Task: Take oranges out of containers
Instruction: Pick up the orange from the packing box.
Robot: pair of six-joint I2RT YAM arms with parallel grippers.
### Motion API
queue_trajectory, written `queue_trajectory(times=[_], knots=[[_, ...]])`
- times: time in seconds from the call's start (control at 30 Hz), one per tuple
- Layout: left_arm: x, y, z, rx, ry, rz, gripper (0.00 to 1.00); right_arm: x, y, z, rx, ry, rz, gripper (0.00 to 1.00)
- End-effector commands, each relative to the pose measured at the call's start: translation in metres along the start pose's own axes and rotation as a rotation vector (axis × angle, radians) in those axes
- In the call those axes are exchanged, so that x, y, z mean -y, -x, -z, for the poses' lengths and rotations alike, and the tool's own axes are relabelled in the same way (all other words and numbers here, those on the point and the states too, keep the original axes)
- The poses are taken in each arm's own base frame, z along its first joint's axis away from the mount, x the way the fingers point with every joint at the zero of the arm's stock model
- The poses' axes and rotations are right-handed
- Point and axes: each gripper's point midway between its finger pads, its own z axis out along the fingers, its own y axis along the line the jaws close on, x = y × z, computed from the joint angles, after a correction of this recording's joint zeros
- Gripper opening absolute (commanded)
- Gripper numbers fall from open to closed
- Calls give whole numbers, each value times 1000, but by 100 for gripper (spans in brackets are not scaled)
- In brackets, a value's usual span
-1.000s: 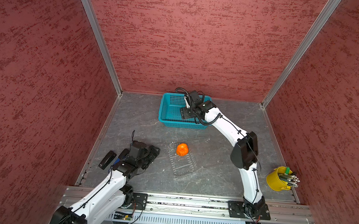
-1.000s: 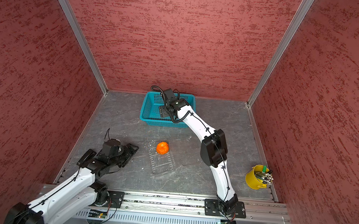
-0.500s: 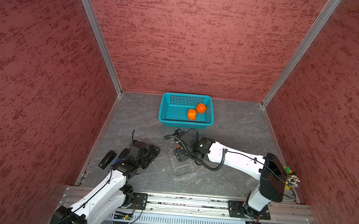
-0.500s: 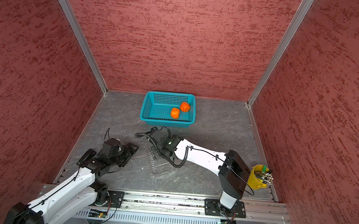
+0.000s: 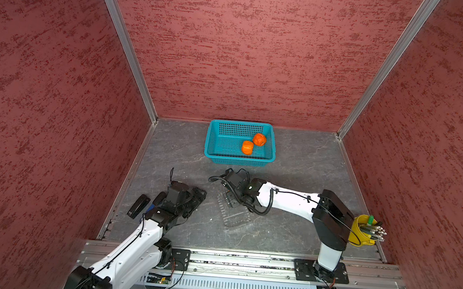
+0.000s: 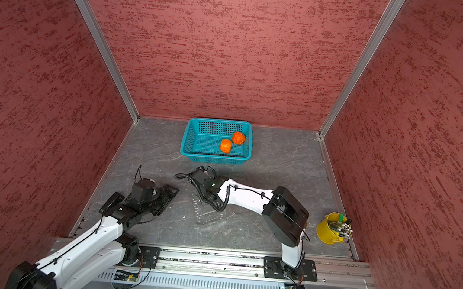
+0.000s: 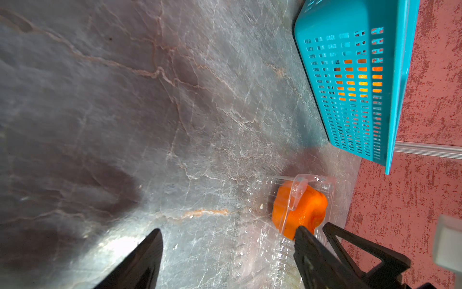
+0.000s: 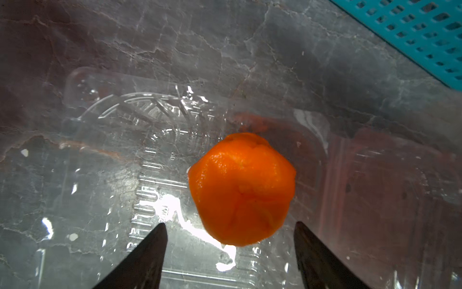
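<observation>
1. Far left of the table (image 5: 167, 151): a black oblong item (image 5: 138, 206) lies beside the left arm. Its kind cannot be told.

2. Left claw (image 7: 228, 229): the jaws stand wide with nothing between them. It hangs low over bare table and is aimed toward the clear tray (image 5: 235, 219). In the left wrist view one fingertip (image 7: 303, 234) overlaps the tray's near edge. Whether it touches cannot be told.

3. Centre: the clear tray lies open on the table between the two arms. One orange (image 8: 241, 190) sits inside it, toward the end nearer the basket. The right arm hides this fruit in both top views, but both wrist views show it.

4. Right claw (image 8: 230, 224): the jaws stand wide and hold nothing. It is positioned over the tray, with the tips just short of the orange and one tip to each side of it. No contact with the fruit is visible.

5. Behind centre, near the back wall: the teal basket (image 5: 210, 149) holds two further oranges (image 5: 247, 147), just beside each other in its right half.

6. Far right: a yellow bucket (image 5: 357, 235) of pens stands on the table close to the right arm.
</observation>
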Motion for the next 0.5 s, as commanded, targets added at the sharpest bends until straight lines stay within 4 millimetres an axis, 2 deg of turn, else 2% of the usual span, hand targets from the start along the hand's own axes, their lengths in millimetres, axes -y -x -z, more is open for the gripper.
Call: queue_trajectory(times=[0.0, 0.13, 0.27, 0.4, 0.47], knots=[[5, 3, 0, 5, -12, -2, 83, -2, 17, -3, 49, 0, -27, 80], [7, 3, -3, 1, -14, -2, 83, -4, 15, -13, 35, -1, -28, 79], [6, 3, -5, -5, -9, -1, 84, -10, 15, -21, 28, 20, -35, 73], [5, 3, -5, -3, -8, 0, 83, -14, 13, -25, 16, 41, -53, 61], [5, 3, -5, -2, -9, -3, 84, -14, 13, -23, 18, 42, -58, 47]])
